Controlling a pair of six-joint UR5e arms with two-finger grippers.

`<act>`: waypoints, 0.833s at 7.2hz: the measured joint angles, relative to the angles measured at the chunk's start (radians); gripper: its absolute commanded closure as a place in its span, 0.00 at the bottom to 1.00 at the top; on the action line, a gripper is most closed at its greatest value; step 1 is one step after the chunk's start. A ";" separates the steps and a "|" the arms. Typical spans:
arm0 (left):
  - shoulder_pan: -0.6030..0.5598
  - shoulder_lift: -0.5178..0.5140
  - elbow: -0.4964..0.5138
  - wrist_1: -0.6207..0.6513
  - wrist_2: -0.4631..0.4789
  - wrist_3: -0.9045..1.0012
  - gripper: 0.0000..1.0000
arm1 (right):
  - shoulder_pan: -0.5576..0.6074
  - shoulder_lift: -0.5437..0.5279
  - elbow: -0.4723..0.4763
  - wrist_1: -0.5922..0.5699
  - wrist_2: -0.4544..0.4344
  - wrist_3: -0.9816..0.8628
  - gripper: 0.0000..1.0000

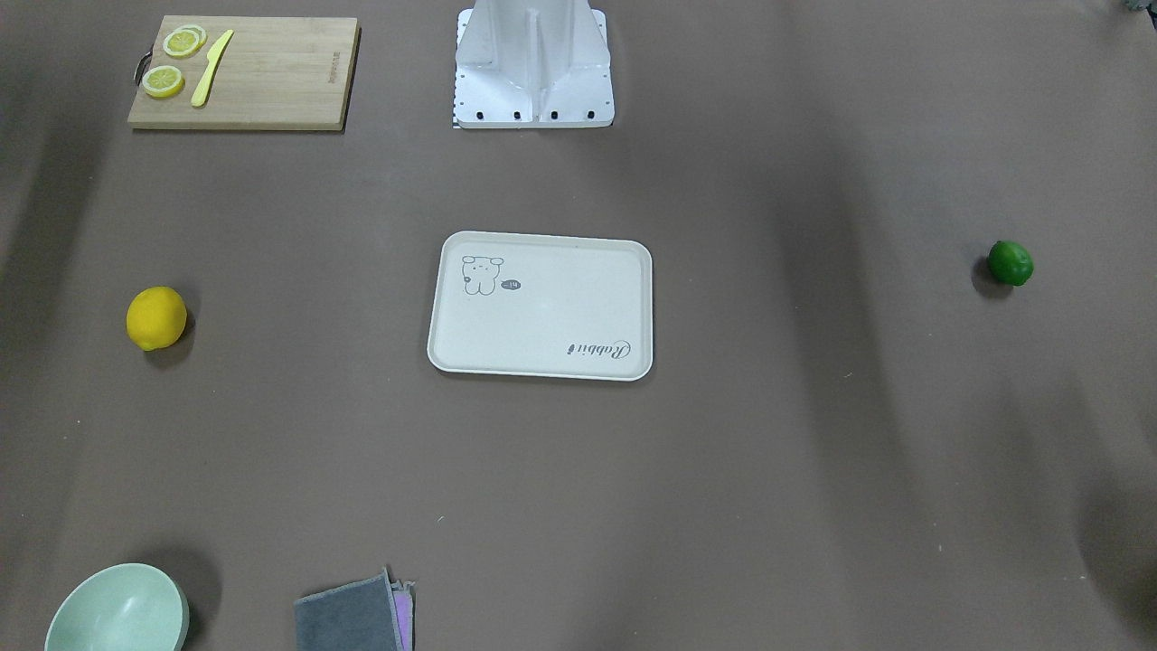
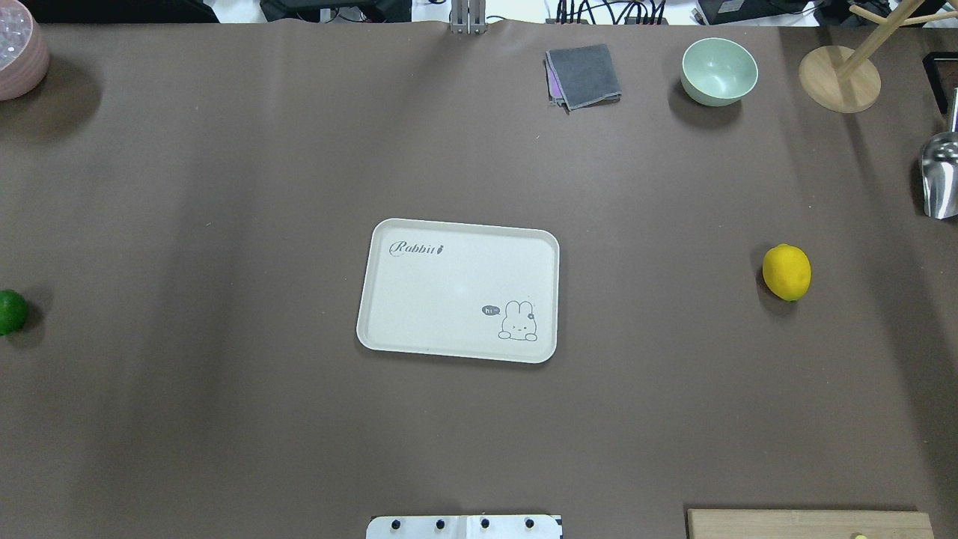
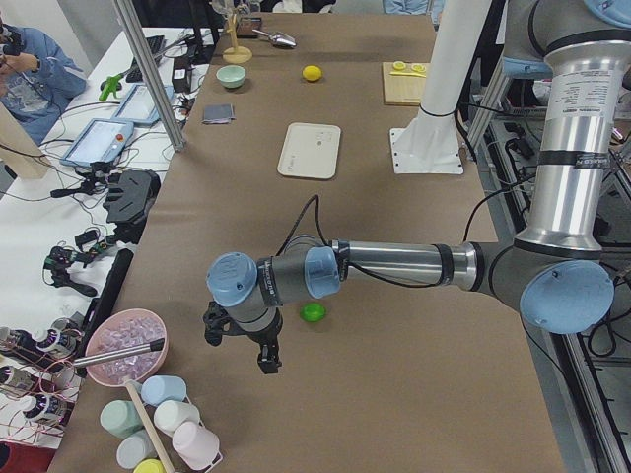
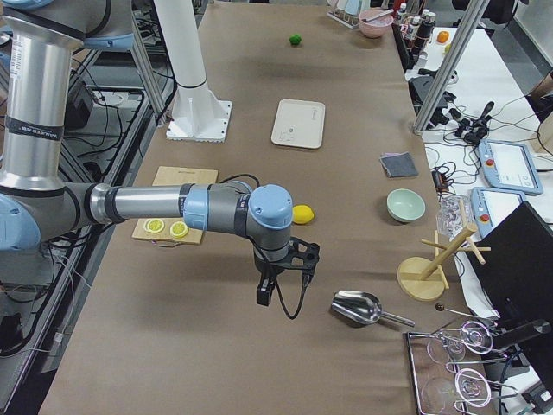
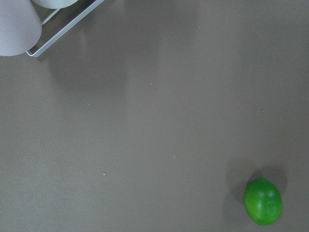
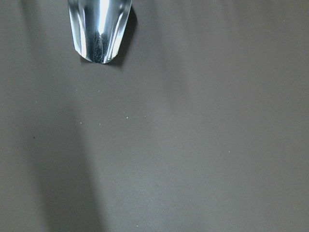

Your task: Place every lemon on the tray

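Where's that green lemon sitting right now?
In the overhead view the green lemon lies on the table at the far left edge, the robot's left side, well apart from the tray at the centre.

One yellow lemon (image 1: 156, 317), one green lemon (image 1: 1010, 262), one tray (image 1: 542, 316), two bowls (image 1: 117, 613), one cutting board (image 1: 280, 72), one knife (image 1: 211, 68).

- I see a plain dull brown table (image 2: 224, 187).
- The tray (image 2: 456, 299) at the middle is cream-white, with a small grey cartoon animal and grey "Rabbit" script.
- One lemon (image 2: 786, 272), on the robot's right, is bright yellow.
- The other lemon (image 1: 1010, 262), on its left, is glossy green.
- The cutting board (image 1: 271, 81) is light wood, the slices (image 1: 164, 81) yellow-rimmed, and the knife (image 1: 211, 69) pale yellow.
- The far bowl (image 2: 719, 71) is mint green, and the cloth (image 2: 585, 75) is grey with a purple edge.
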 measured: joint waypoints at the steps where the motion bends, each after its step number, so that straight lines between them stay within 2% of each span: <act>1: 0.001 0.000 0.002 -0.001 0.000 -0.002 0.02 | 0.001 0.000 0.003 0.000 0.000 0.000 0.00; 4: 0.042 0.014 0.001 -0.047 0.000 -0.088 0.02 | 0.009 -0.015 0.028 0.000 -0.001 0.001 0.00; 6: 0.127 0.108 -0.043 -0.251 -0.003 -0.297 0.02 | 0.012 -0.019 0.034 -0.001 -0.001 -0.001 0.00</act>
